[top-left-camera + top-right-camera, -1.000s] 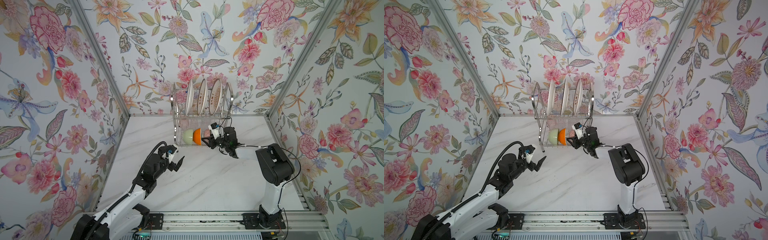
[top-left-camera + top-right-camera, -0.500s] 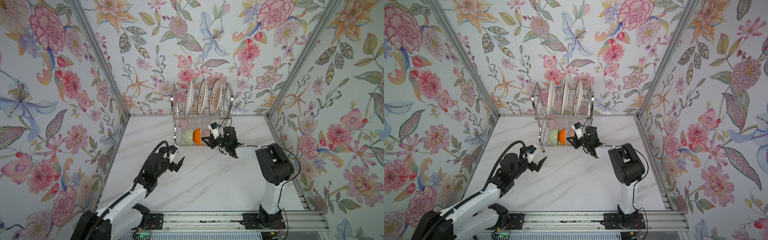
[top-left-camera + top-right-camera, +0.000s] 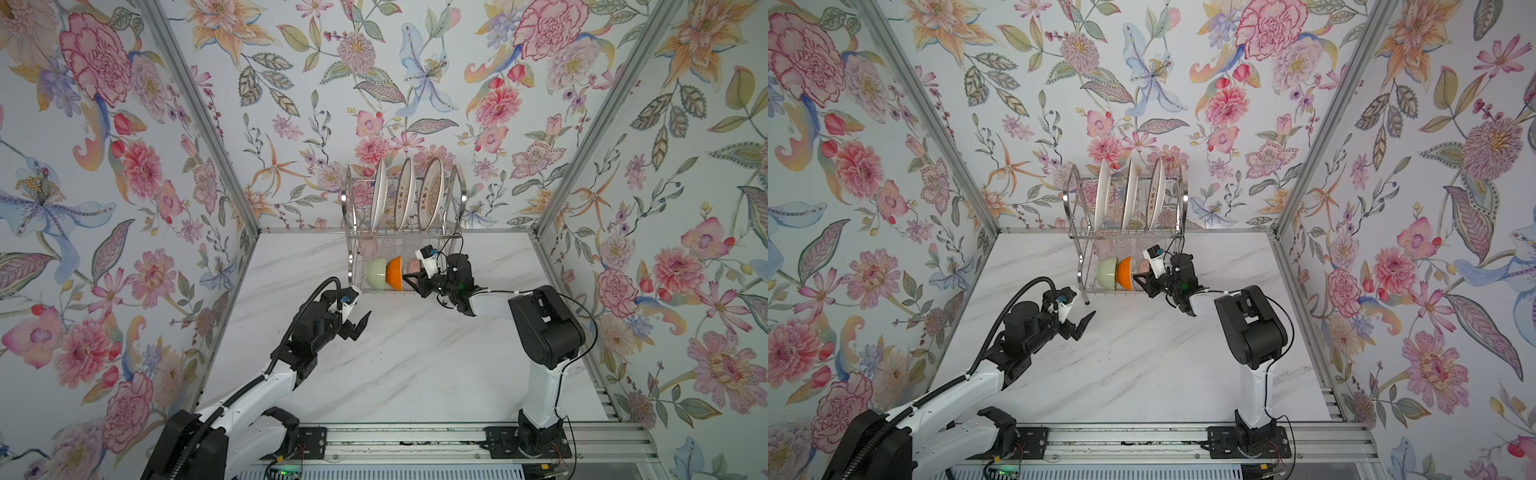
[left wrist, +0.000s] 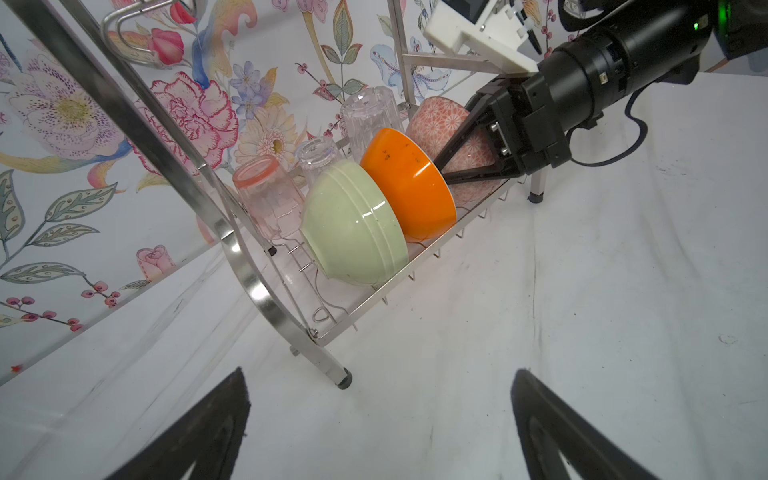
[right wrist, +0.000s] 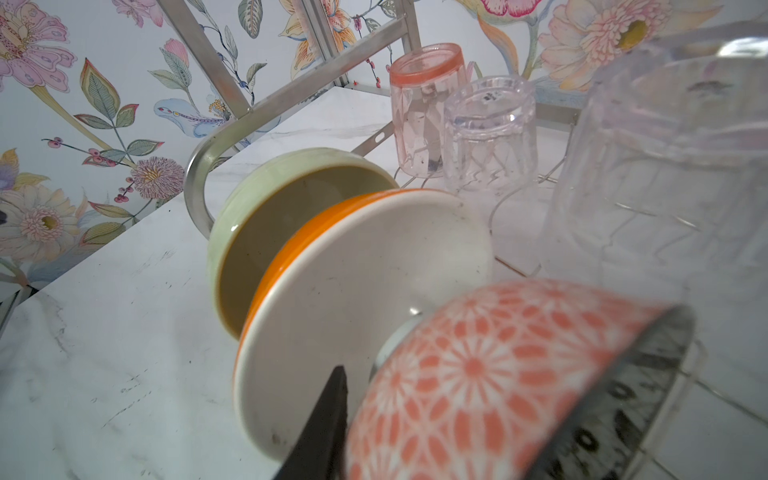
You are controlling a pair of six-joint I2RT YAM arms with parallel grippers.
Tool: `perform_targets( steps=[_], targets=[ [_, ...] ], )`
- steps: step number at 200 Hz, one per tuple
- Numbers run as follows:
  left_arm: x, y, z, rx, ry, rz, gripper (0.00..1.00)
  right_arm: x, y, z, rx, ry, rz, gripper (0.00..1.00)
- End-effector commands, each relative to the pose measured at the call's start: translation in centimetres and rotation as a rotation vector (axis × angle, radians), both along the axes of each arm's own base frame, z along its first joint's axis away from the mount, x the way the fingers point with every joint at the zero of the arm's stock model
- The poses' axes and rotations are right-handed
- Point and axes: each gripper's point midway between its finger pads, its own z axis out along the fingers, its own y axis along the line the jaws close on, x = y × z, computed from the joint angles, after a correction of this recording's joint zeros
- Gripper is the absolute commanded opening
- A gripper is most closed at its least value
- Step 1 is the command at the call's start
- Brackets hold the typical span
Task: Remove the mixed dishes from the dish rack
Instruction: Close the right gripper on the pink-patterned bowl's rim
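The dish rack (image 3: 351,216) (image 3: 1073,195) stands at the back of the table with three white plates (image 3: 430,193) (image 3: 1102,195) upright on its upper tier. On the lower tier a green bowl (image 3: 376,272) (image 4: 353,224), an orange bowl (image 3: 395,272) (image 4: 409,183) and a pink-patterned bowl (image 4: 440,120) (image 5: 478,374) lean on edge. My right gripper (image 3: 411,282) (image 5: 498,345) reaches into that tier, its fingers closed on either side of the pink-patterned bowl's wall. My left gripper (image 3: 359,309) (image 4: 380,374) hangs open and empty over the table, in front of the rack's left leg.
A pink cup (image 4: 266,195) (image 5: 424,108) and two clear cups (image 4: 318,158) (image 4: 370,116) stand upside down behind the bowls. Flowered walls close in the marble table (image 3: 415,353) on three sides. The right arm's elbow (image 3: 544,328) rises at the right; a rail (image 3: 415,440) runs along the front.
The right gripper's jaws have narrowed around the pink-patterned bowl. The left arm has hardly moved and its jaws stay wide.
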Motion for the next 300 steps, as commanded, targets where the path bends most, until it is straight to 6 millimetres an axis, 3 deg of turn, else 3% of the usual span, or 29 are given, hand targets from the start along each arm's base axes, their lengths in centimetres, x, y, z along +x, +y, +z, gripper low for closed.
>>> perform_targets(
  steps=[1,88,147,300],
  targets=[
    [0.4,-0.8,1.9,-0.028,-0.045,-0.016,0.99,0.5,-0.2,0.1,0.016,-0.020,-0.007,0.23],
    [-0.1,-0.8,1.8,-0.029,-0.022,-0.026,0.99,0.6,-0.3,0.4,0.040,-0.039,0.013,0.17],
    [-0.1,-0.7,2.7,-0.053,-0.042,-0.007,0.99,0.6,-0.2,1.7,0.076,-0.063,0.028,0.12],
    [-0.3,-0.1,2.6,-0.058,-0.052,0.024,0.99,0.5,-0.5,6.0,0.246,-0.136,-0.023,0.03]
  ],
)
